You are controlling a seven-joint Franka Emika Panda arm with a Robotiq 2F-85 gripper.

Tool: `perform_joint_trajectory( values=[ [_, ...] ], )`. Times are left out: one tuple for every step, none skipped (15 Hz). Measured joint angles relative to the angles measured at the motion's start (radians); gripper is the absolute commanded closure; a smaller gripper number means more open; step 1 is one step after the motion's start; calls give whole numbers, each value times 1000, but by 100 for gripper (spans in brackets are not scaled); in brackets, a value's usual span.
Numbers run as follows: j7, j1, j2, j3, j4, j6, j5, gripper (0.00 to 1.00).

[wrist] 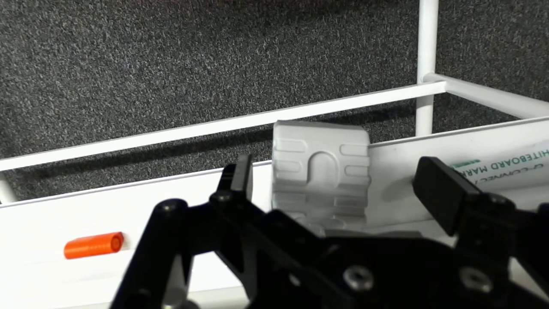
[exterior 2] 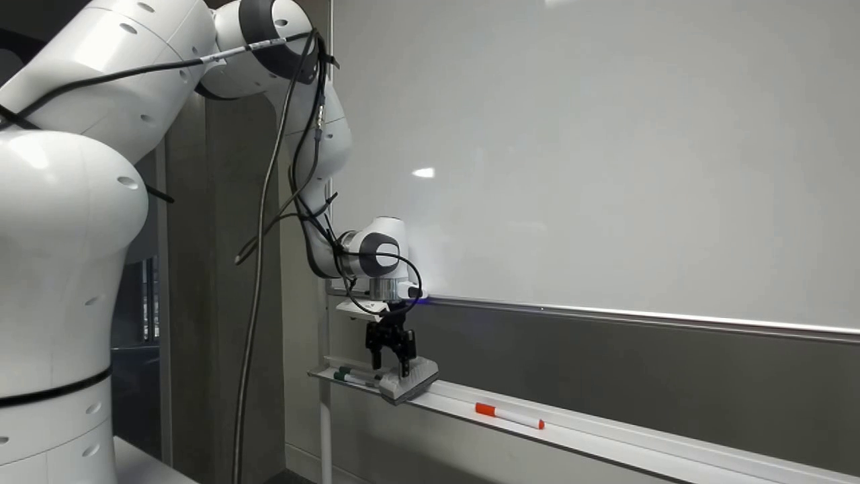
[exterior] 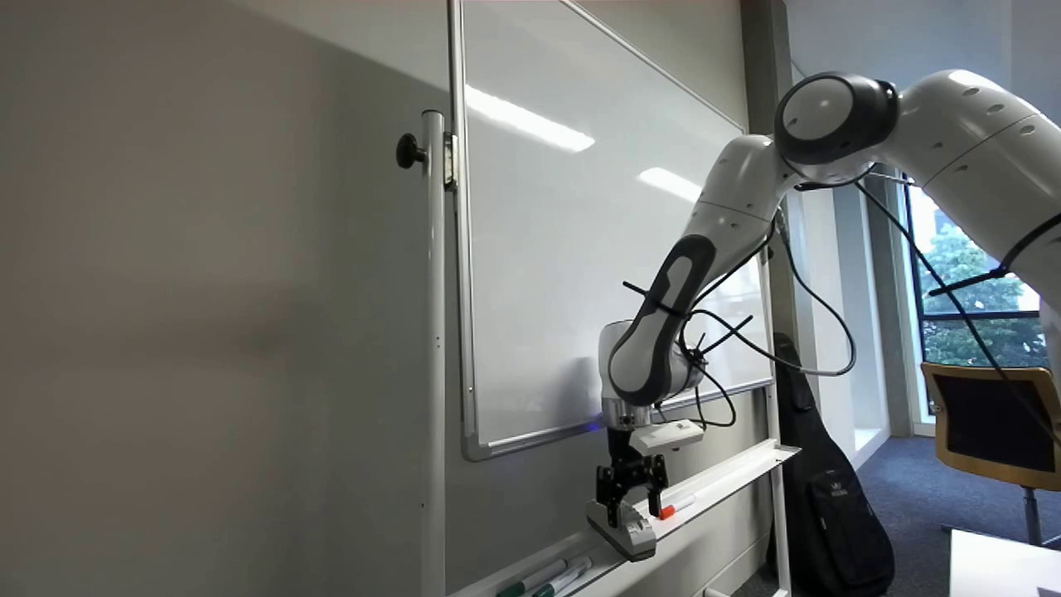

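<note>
The spread hand straddles the eraser, whose long axis points outward across the tray.

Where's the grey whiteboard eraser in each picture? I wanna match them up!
In an exterior view: the grey eraser is near the bottom, a bit right of the middle.
In an exterior view: the grey eraser is low down, just left of the middle.
In the wrist view: the grey eraser is near the middle, between the fingers of the open hand.
Shared landmark: the orange-capped marker.
</note>
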Motion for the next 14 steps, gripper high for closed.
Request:
perform_joint_trajectory(
  values=[
    [5, 2, 0, -2, 0, 0, -1, 0],
    [12, 8, 1, -7, 0, 1, -4, 0],
    [21, 17, 2, -16, 0, 2, -8, 0],
    [25, 26, 3, -25, 0, 4, -13, 0],
    [29, 32, 4, -31, 0, 7, -19, 0],
    [32, 39, 5, -39, 0, 9, -26, 0],
    [37, 47, 7, -47, 0, 10, -34, 0],
    [45, 54, 7, -55, -1, 11, -43, 0],
    [56, 60, 8, -60, -2, 12, -51, 0],
    [66, 67, 9, -67, -3, 13, -57, 0],
    [76, 72, 9, -70, -3, 13, -59, 0],
    [81, 77, 11, -72, -4, 13, -59, 0],
    [84, 80, 14, -72, -6, 13, -61, 0],
    [85, 84, 19, -72, -8, 13, -61, 0]
  ],
)
